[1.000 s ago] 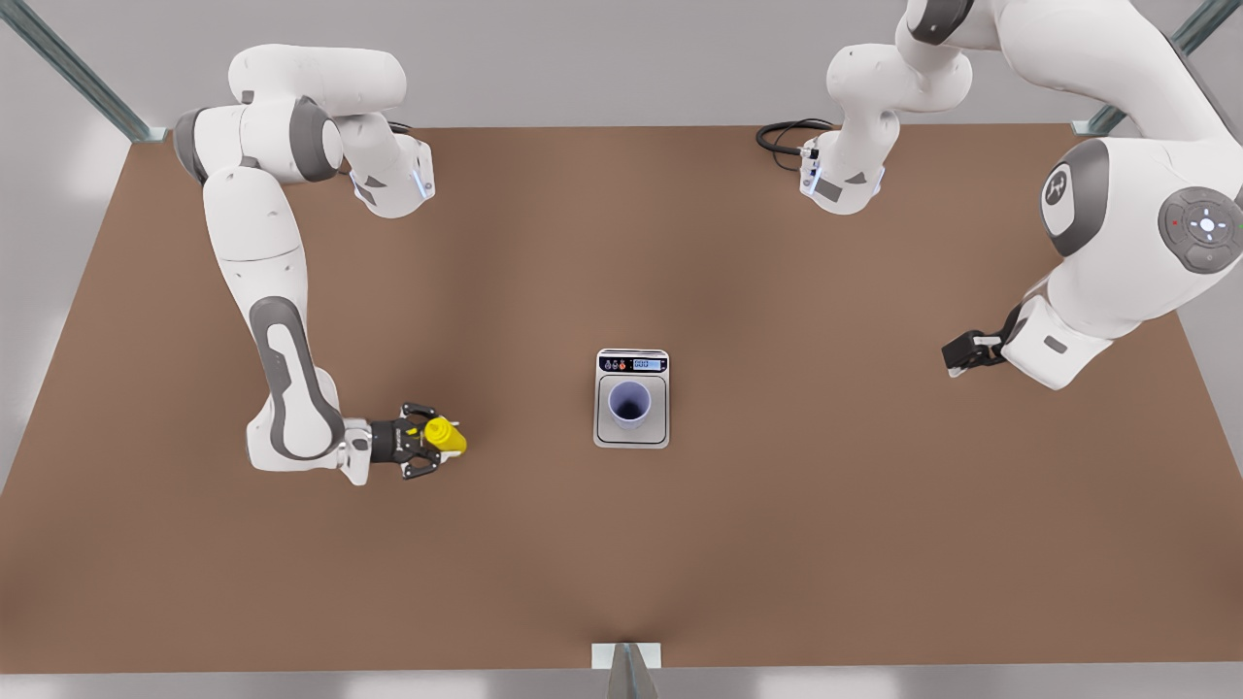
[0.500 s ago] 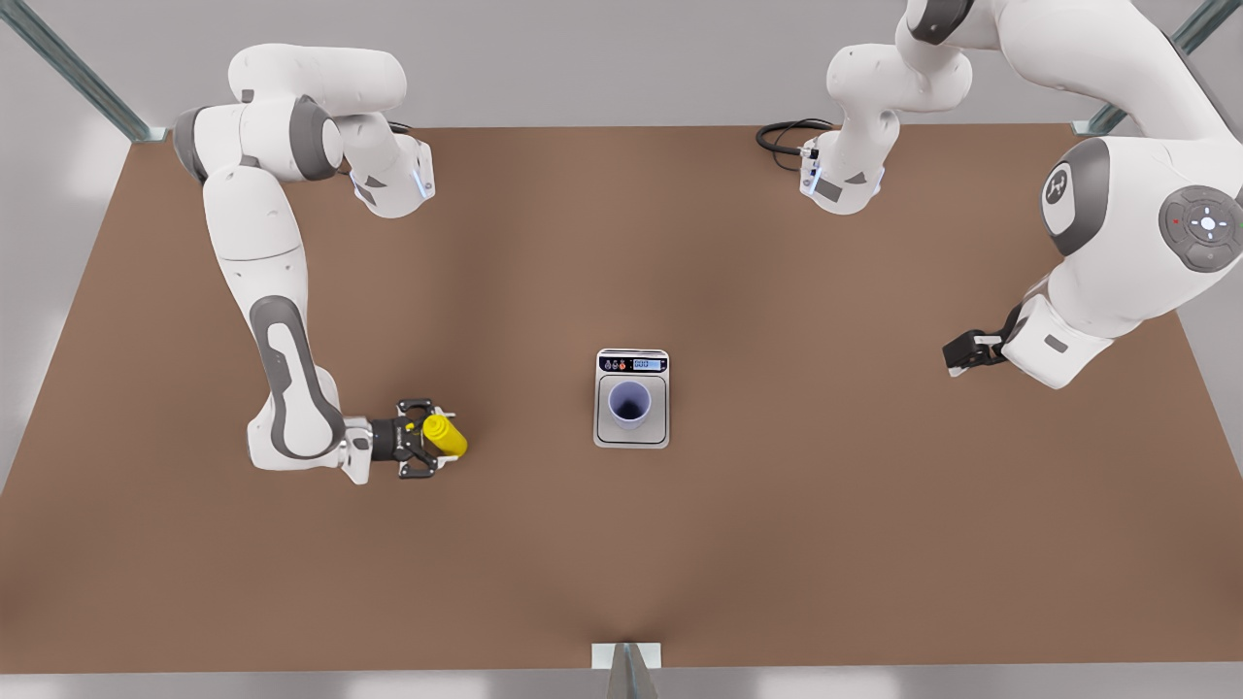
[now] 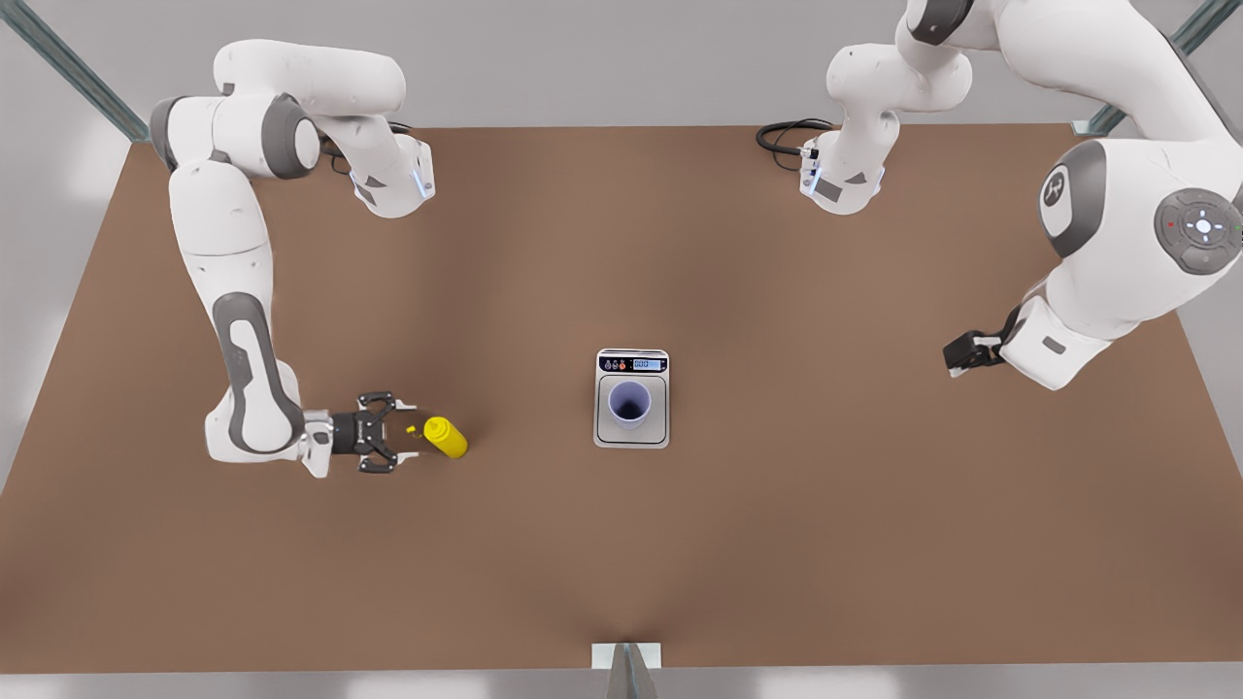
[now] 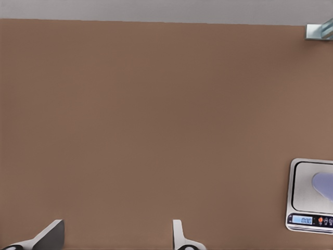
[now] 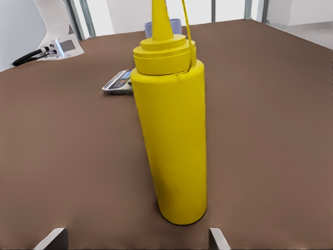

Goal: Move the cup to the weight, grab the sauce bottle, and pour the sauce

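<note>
Backing off from a second ago, the right gripper (image 3: pixel 400 445) now sits just beside the bright yellow cylindrical squeeze bottle (image 3: pixel 446 437) instead of around it — fingers spread wide, nothing between them. That bottle stands upright on the brown tabletop (image 3: pixel 777 544) at the front view's lower left; the right wrist view shows it (image 5: pixel 170 130) close up. Over at centre, the small lavender-blue tumbler (image 3: pixel 629 402) sits on the silver-grey kitchen scale (image 3: pixel 632 439). At the right edge, the left gripper (image 3: pixel 952 361) waits — can't tell its fingers there, though the left wrist view shows its fingertips (image 4: pixel 179 237) parted.
</note>
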Action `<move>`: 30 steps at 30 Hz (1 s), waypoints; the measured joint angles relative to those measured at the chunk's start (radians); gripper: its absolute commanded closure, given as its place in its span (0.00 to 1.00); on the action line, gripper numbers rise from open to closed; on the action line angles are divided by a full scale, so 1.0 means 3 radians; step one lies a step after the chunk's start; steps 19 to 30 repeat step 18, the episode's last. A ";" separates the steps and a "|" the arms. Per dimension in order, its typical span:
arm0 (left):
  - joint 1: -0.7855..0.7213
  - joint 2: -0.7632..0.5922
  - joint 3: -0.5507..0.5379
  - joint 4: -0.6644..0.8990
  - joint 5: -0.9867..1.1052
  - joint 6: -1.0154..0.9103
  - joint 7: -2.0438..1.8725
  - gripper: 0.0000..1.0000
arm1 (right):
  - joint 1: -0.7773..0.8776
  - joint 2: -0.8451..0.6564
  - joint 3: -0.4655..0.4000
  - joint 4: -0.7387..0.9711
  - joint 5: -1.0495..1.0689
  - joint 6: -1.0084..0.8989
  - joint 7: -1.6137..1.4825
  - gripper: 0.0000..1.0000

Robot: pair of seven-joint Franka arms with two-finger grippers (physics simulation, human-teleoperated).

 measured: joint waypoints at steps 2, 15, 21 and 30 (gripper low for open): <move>0.0001 -0.0005 0.0000 0.0000 0.0003 0.0000 0.0000 0.00 | -0.0190 -0.0034 -0.0051 0.0164 -0.0429 -0.0085 0.0112 0.00; -0.0005 -0.0387 -0.0001 -0.0568 0.0011 -0.0027 0.0129 0.00 | 0.0467 -0.2142 -0.0284 0.0749 -0.3289 -0.0428 0.7183 0.00; 0.0008 -0.0373 0.0011 -0.0543 -0.0005 0.0008 0.0228 0.00 | 0.0411 -0.2199 -0.0279 0.0693 -0.3284 -0.0430 0.7249 0.00; 0.0008 -0.0373 0.0011 -0.0543 -0.0005 0.0008 0.0228 0.00 | 0.0411 -0.2199 -0.0279 0.0693 -0.3284 -0.0430 0.7249 0.00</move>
